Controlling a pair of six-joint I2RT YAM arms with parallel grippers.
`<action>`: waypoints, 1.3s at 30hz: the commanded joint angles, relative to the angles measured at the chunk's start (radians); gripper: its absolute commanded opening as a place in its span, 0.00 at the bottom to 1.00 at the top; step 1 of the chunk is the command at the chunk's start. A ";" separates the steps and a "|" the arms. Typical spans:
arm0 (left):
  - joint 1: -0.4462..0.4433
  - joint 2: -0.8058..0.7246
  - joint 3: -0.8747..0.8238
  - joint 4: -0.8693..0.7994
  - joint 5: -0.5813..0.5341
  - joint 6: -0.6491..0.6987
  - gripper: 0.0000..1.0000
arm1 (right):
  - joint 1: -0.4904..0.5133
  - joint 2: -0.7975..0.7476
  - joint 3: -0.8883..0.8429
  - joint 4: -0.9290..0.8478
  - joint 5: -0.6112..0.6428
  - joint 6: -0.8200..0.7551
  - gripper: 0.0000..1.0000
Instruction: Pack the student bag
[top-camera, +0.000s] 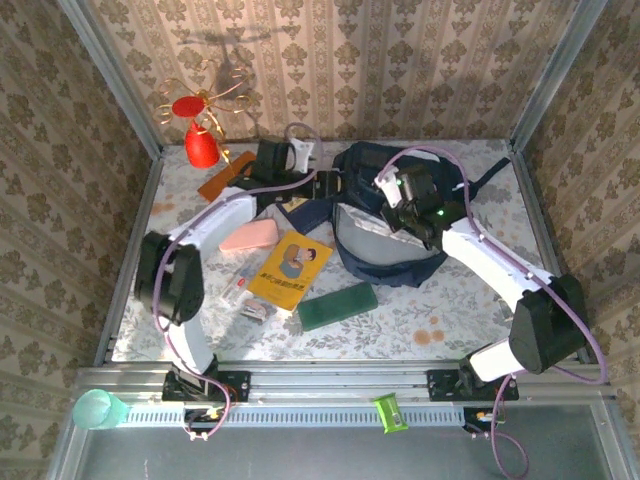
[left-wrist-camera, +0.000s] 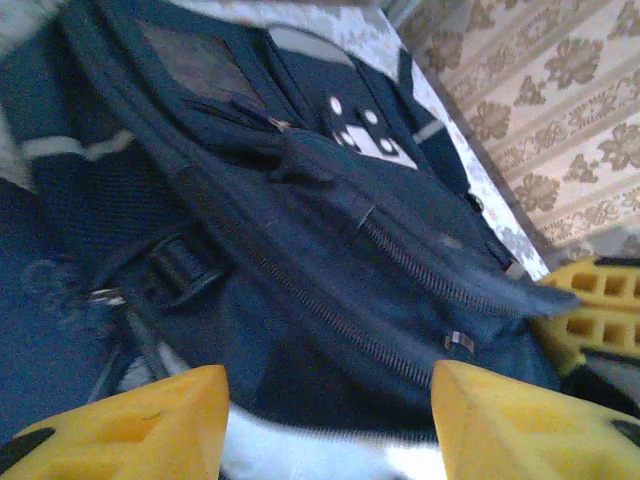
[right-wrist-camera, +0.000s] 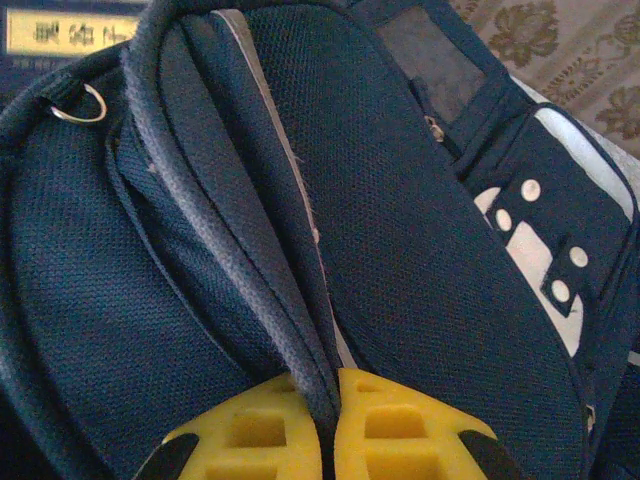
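Our right gripper (right-wrist-camera: 322, 405) is pinched shut on a padded fold of the bag (right-wrist-camera: 420, 260), which sits right in front of it. Our left gripper (left-wrist-camera: 330, 410) is wide open and holding nothing, bag just ahead of it. We reckon that thin fold could slip out if we tug hard.

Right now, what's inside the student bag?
Inside the student bag, pale grey lining shows, no items on it. The rest is hidden under its navy fabric and the right gripper.
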 joint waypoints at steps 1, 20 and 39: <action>0.009 -0.092 -0.088 0.050 -0.106 0.002 0.58 | -0.055 -0.052 0.092 -0.071 -0.095 0.167 0.01; 0.019 -0.292 -0.443 -0.148 -0.422 0.104 0.61 | -0.154 0.087 0.364 -0.276 -0.225 0.216 0.00; 0.067 -0.298 -0.618 -0.127 -0.387 0.096 0.72 | -0.081 0.049 0.180 -0.266 -0.028 0.220 0.53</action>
